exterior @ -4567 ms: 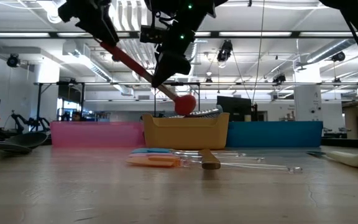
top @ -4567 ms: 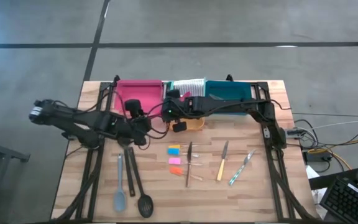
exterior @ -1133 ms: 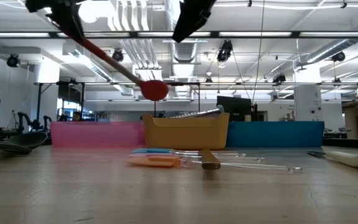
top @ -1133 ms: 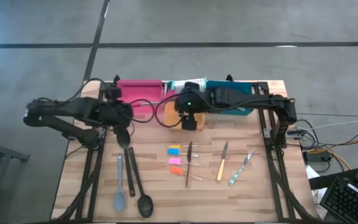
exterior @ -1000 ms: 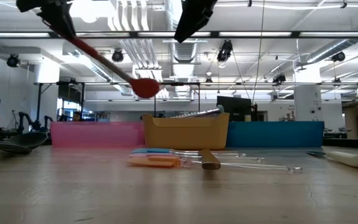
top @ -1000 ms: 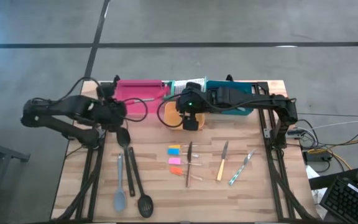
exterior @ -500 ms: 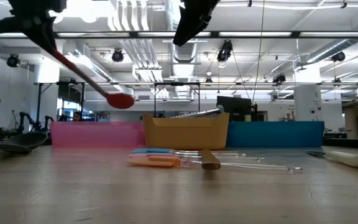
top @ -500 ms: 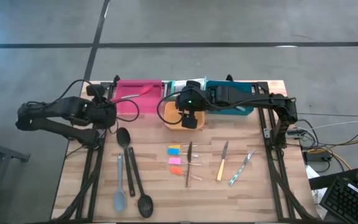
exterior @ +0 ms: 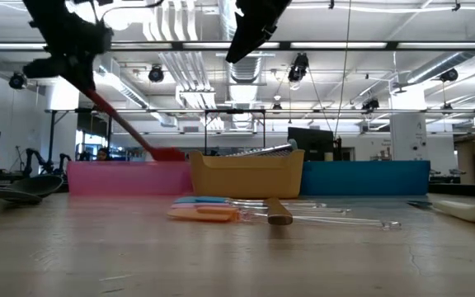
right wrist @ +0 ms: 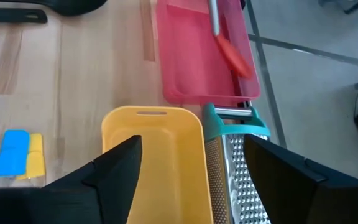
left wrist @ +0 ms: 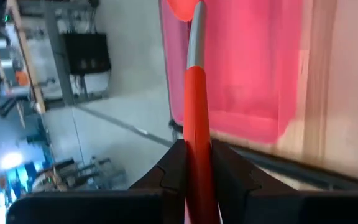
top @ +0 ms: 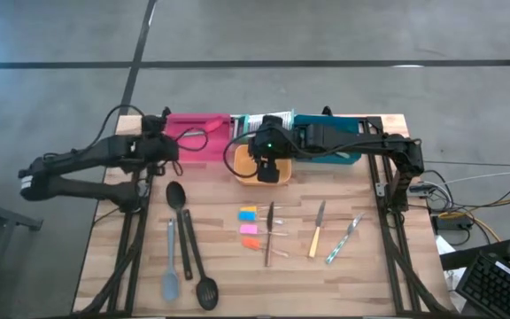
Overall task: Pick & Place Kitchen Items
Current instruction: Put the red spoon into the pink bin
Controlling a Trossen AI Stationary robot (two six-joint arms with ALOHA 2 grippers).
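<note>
My left gripper (top: 155, 147) is at the table's far left, shut on a red spoon (exterior: 126, 124). The spoon has a grey neck (left wrist: 195, 43), and its head (right wrist: 235, 57) is over the pink tray (top: 204, 124), at rim height in the low view. My right gripper (right wrist: 194, 180) is open and empty, hovering over the orange tray (right wrist: 154, 155). Black spoons (top: 177, 199), a grey-blue spoon (top: 170, 266), knives (top: 316, 232) and small coloured pieces (top: 250, 229) lie flat on the table. My left gripper pinches the spoon's red handle (left wrist: 196, 124) between its two fingers, at the end away from the head. The handle runs forward out of the fingers, along them. The spoon slants down toward the pink tray. Whether its head touches the tray I cannot tell.
A teal tray (top: 326, 135) stands at the far right. A silver ribbed grater (right wrist: 235, 168) stands between the trays. A wood-handled knife (top: 270, 232) and a green-handled knife (top: 343, 241) lie mid-table. Bare wood shows along the near edge.
My left gripper has gone toward the table's left and far edges with the red spoon. The spoon's head has swung left and come down from just above the orange tray to the pink tray's rim.
</note>
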